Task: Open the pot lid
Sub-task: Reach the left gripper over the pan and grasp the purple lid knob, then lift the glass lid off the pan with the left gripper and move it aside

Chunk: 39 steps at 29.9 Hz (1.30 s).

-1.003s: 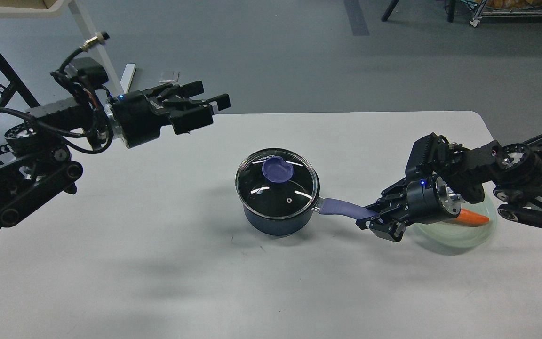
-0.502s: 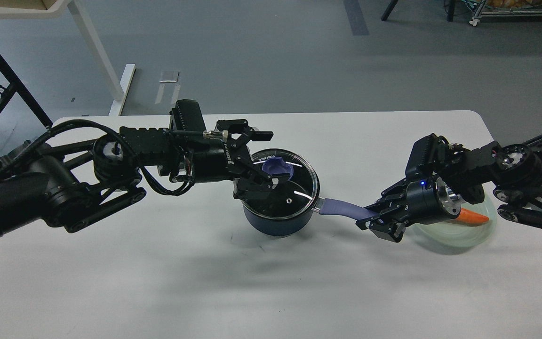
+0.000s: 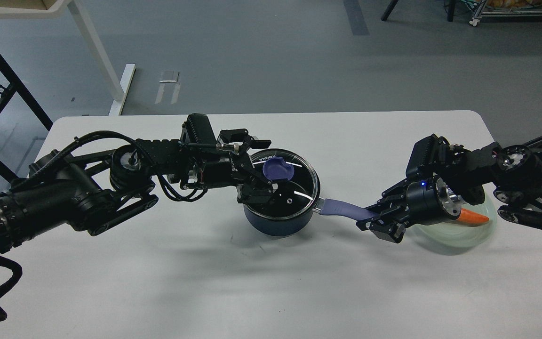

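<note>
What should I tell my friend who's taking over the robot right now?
Left tool: open, its fingers either side of the purple knob, not closed on it yet.
Right tool: shut on the pot's purple handle, steadying it.
The pot stands mid-table with the glass lid still on.
Behind the right arm, a carrot lies on a pale plate.
Done: handle held, left tool at the knob.
Left: close on the knob and lift the lid off.

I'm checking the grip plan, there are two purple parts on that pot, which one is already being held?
The long purple side handle: the right gripper is shut on its end. The round purple lid knob sits free, with the left gripper open beside it.
</note>
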{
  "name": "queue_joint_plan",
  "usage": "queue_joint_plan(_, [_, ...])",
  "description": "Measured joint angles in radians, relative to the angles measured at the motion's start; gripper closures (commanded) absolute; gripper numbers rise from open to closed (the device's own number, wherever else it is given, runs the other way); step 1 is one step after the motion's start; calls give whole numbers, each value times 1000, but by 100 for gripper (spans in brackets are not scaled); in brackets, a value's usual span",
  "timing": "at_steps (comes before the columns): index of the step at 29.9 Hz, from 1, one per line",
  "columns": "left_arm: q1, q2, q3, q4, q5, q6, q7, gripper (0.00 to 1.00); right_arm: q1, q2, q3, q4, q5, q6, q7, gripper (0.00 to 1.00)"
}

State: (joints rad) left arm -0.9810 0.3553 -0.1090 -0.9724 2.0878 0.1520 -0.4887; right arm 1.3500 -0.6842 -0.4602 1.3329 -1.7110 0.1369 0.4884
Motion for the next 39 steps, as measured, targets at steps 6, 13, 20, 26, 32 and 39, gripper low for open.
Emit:
queue_joint_plan(6, [18,-2,0,4,0,1,0,1,0,0,0,0,1,0,0,65])
queue_joint_plan(13, [32,-9,0,22,-2,1,0,3,-1,0,0,0,2,0,0,65])
queue_joint_plan(20, [33,-25,0,34,-12,3,0,13,-2,-2,0,0,2,-1,0,65])
queue_joint_plan(26, [33,-33,0,36,-14,10,0,40,-7,-2,0,0,3,-2,0,65])
queue_joint_plan(32, [33,-38,0,37,-14,29,0,56,-9,-3,0,0,4,-3,0,65])
queue_joint_plan(39, [26,-36,-2,30,-16,32,0,56,-9,-4,0,0,4,-4,0,65])
